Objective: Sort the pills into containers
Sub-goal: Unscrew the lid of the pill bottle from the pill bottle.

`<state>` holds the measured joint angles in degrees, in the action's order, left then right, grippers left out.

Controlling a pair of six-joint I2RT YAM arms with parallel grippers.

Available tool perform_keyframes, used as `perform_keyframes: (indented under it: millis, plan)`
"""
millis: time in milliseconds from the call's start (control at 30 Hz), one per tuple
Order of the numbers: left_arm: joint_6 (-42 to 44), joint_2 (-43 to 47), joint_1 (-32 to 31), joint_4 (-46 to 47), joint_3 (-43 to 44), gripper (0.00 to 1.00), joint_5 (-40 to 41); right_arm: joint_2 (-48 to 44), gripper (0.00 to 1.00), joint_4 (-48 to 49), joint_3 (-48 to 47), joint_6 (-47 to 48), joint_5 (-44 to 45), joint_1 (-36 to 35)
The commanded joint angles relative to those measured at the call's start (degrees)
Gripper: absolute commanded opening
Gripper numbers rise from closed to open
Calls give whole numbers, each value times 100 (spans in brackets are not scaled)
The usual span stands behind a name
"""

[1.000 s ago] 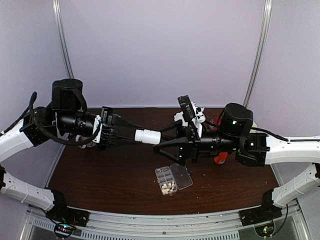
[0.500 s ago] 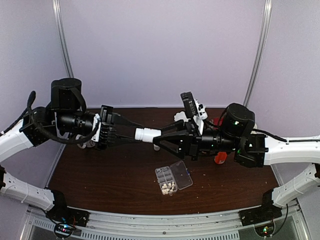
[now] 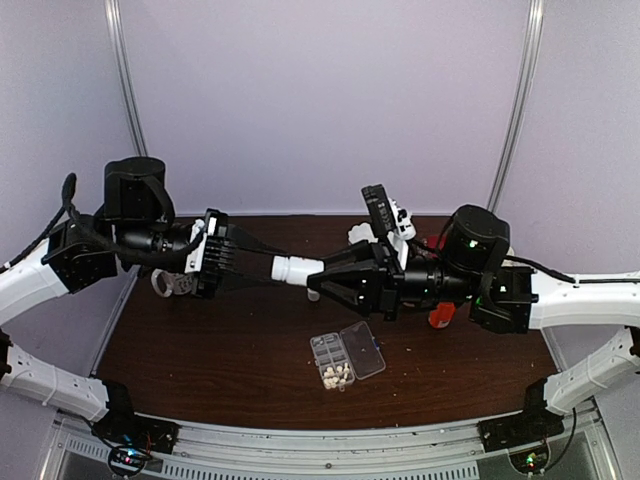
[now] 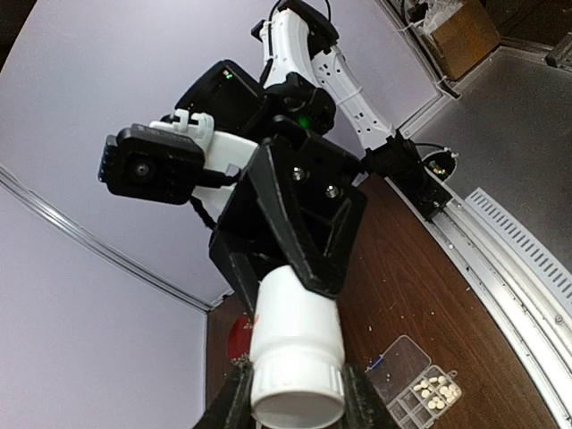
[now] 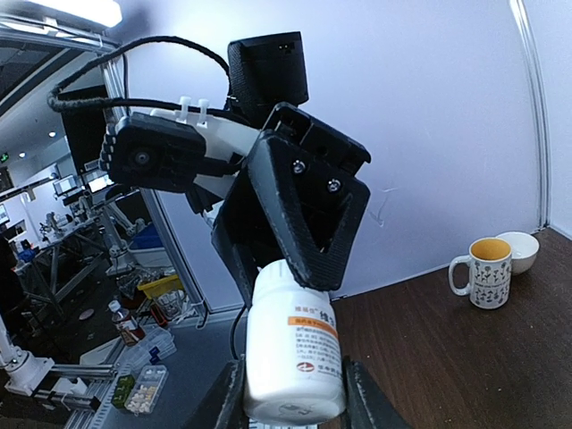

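Top external view is showing the left gripper (image 3: 264, 268) and right gripper (image 3: 318, 281) each clamping opposite ends of one white bottle (image 3: 296, 269) in mid-air; pills (image 3: 337, 376) are lying in the open box's (image 3: 364, 352) near cells (image 3: 325, 352) on the table (image 3: 200, 350)

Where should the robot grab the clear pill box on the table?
Probably the tray half of the clear organiser box, from straight above, pinching across its narrow width. It lies flat on the table with its lid swung open alongside; the hinged lid would likely flop.
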<state>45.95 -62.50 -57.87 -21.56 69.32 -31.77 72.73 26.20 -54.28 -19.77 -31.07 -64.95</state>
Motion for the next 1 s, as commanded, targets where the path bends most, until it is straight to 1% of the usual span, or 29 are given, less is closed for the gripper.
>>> perform_keyframes:
  millis: [0,167,300,400,533,567,633,733,800,867,900,967]
  plan:
    - [-1357,-160,-26,575,136,7,-97,-215,18,-825,-240,979,183,10]
    - [-3109,-356,-31,508,442,4,264,-424,17,-1337,-271,2104,450,1]
    - [-4274,-566,-29,48,875,4,414,-410,17,-1434,-249,2620,597,1]
    - [-5039,-733,-31,-295,1126,6,412,-453,16,-1231,-68,2961,858,-61]
    - [-5926,-896,-24,-554,1331,10,151,-605,15,-643,356,3465,1109,-146]
    - [-6312,-941,-25,-717,1433,10,119,-636,15,-528,441,3504,1143,-154]
    - [-6776,-1070,-17,-979,1697,10,-105,-694,15,-336,552,3511,1171,-154]
    - [-7526,-1173,30,-1018,1837,10,-399,-725,15,-278,618,3535,1169,-151]
    - [-8181,-1162,170,-765,1753,11,-749,-719,15,-251,648,3524,1172,-153]
    - [-8824,-1126,342,-288,1529,12,-1236,-733,15,-135,713,3482,1123,-152]
    - [-9004,-1110,386,-133,1444,11,-1362,-746,15,-71,747,3431,1110,-156]
    - [-8947,-1092,410,-153,1413,13,-1363,-758,14,29,778,3260,1110,-151]
